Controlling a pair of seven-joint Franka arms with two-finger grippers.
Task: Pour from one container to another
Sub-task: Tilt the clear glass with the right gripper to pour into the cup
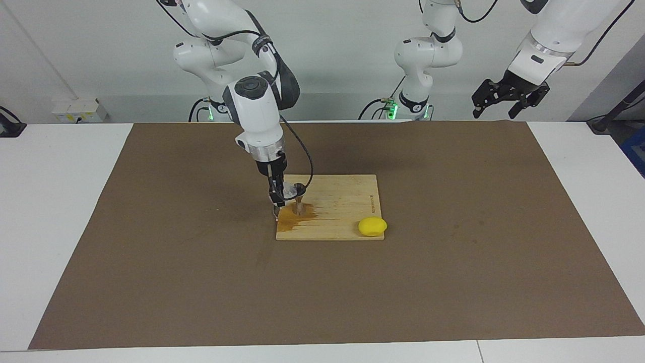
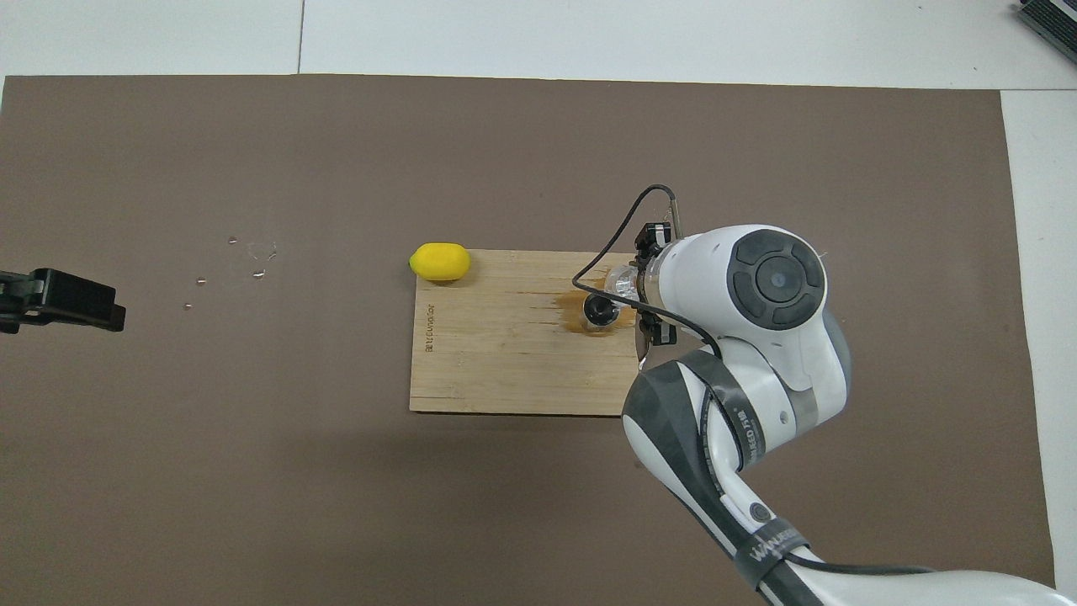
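On the wooden board [image 1: 342, 206] stands the steel jigger [image 1: 299, 202], hourglass-shaped, with a dark wet patch [image 1: 291, 217] around its foot. My right gripper [image 1: 278, 194] hangs straight down beside it, shut on the small clear cup [image 1: 288, 190], which sits at the jigger's rim on the side toward the right arm's end. I cannot make out how far the cup tilts. From overhead the cup [image 2: 623, 282] shows next to the jigger [image 2: 600, 310], and the wrist hides most of the right gripper [image 2: 646, 290]. My left gripper [image 1: 508, 98] waits open, raised at the left arm's end.
A yellow lemon [image 1: 372, 226] lies at the board's corner farthest from the robots, toward the left arm's end. A few water drops [image 2: 252, 257] dot the brown mat [image 1: 453, 282] toward the left arm's end. The left gripper [image 2: 59, 299] shows at the overhead view's edge.
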